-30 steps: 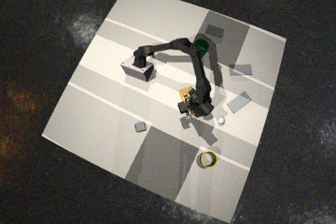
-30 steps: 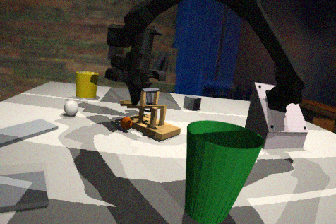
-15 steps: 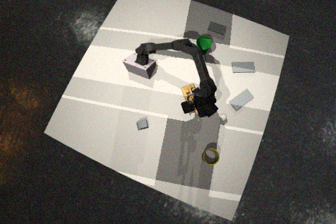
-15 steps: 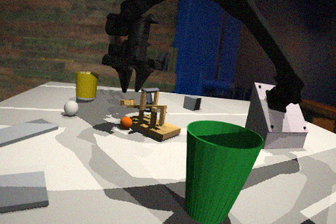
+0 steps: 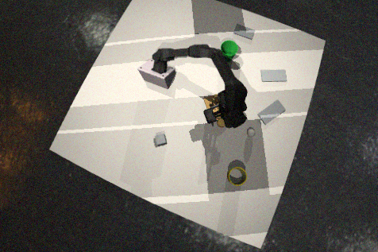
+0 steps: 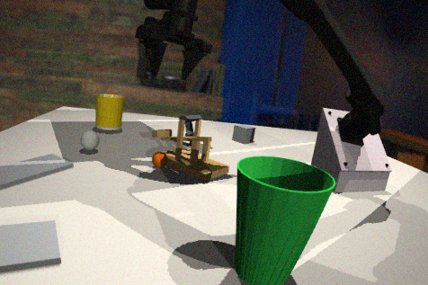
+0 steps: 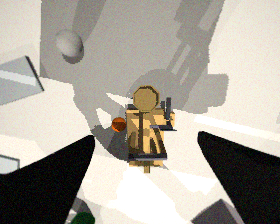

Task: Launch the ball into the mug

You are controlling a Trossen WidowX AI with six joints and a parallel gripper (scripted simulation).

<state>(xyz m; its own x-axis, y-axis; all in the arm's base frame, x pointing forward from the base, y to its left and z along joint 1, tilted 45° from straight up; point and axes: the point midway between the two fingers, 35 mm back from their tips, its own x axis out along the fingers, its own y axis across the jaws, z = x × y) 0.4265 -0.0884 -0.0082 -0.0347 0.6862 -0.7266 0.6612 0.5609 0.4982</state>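
Observation:
The wooden catapult stands on the table with its round cup end turned towards the wrist camera. A small orange ball lies on the table touching its left side. A white ball lies further off, towards the yellow mug. My gripper is open and empty. It hangs well above the catapult, with a finger on either side of it in the wrist view.
A large green cup stands at the near edge in the exterior view. The arm's base block is to the right. A small grey cube and three flat grey plates lie about.

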